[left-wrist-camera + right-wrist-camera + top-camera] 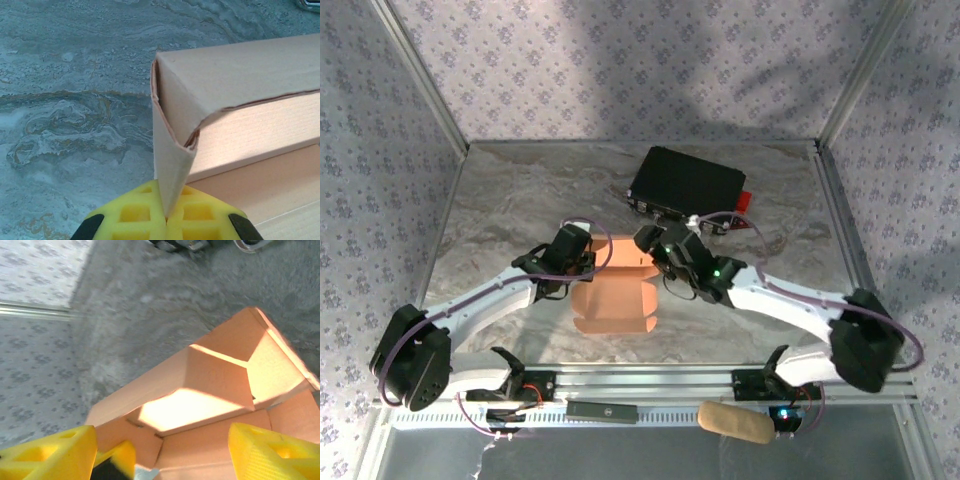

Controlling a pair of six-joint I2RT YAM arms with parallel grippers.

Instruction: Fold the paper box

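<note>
Midway across the marbled table [510, 210], the left gripper [165, 216] pinches a corner flap of the salmon paper box [613, 300], its yellow fingers pressed tight on the cardboard. The right gripper [161, 440] hovers over the box's raised flaps, fingers spread wide. A black case [686, 182] sits behind.

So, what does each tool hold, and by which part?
The left tool pinches the salmon-orange cardboard box by a corner flap's tip; the right tool holds nothing.
</note>
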